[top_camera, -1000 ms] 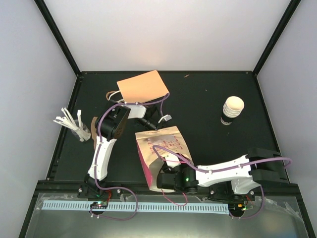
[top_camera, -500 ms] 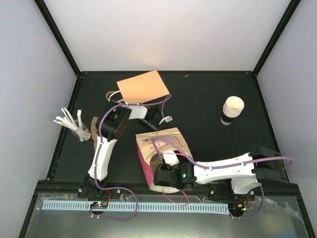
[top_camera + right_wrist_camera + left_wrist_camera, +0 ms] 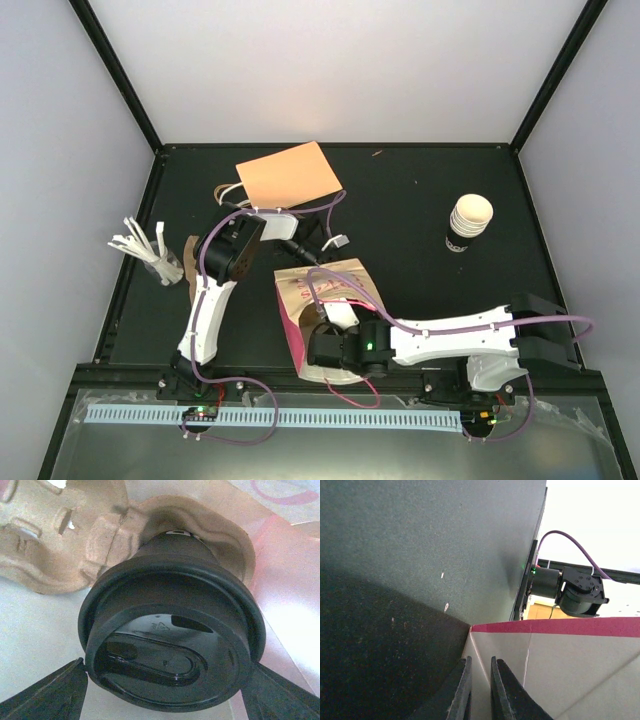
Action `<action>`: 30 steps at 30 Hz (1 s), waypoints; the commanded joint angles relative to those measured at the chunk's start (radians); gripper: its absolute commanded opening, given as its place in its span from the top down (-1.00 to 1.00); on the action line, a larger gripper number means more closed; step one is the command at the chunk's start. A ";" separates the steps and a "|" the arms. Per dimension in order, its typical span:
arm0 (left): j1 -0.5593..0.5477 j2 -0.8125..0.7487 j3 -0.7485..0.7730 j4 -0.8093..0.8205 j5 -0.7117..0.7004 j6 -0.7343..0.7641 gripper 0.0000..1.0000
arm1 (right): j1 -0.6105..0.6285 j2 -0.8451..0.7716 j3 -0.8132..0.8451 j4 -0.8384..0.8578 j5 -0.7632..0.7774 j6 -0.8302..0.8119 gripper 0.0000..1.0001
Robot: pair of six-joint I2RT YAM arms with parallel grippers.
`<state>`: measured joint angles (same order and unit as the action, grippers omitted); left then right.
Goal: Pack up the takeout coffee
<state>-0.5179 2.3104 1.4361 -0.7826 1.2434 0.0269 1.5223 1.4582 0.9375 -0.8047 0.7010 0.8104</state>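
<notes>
Seating looks like the step in hand: the lidded cup [image 3: 170, 625], sitting in its carrier [image 3: 45, 555], has to settle inside the bag [image 3: 335, 285] without tipping. It would go best with the lid kept level and the load eased along the bag's pale inner face. It should stay clear of the pink wall at the right of the wrist view, and the release should wait until the carrier lies flat.

The right gripper [image 3: 169, 666] clasps the lid, one dark finger against its rim at lower left of the frame and one at lower right. The left gripper [image 3: 480, 680] is pinched on the bag's paper wall near the pink-banded edge. Its fingers are nearly together with the paper between them, apparently steadying the bag, and a firm hold there should keep the opening from sagging.

From above, the right arm stretches low from lower right to the bag's near side at bottom centre. The left arm rises from lower left and bends over to the bag's upper edge. A stack of paper cups stands at upper right, well apart from the bag and not yet packed.
</notes>
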 commanded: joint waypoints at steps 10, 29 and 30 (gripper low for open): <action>-0.021 0.011 0.000 -0.047 0.025 0.031 0.72 | -0.109 0.026 -0.026 0.111 -0.102 -0.127 -0.48; -0.018 -0.048 0.008 -0.003 -0.116 -0.065 0.16 | -0.147 -0.003 0.106 -0.108 -0.182 -0.227 -0.41; -0.014 -0.059 0.014 0.000 -0.135 -0.076 0.09 | -0.151 -0.007 0.120 -0.135 -0.205 -0.231 -0.41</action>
<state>-0.5053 2.3009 1.4380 -0.7559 1.2026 0.0143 1.4044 1.4582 1.0122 -0.8440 0.5987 0.6258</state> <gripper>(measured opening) 0.394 0.710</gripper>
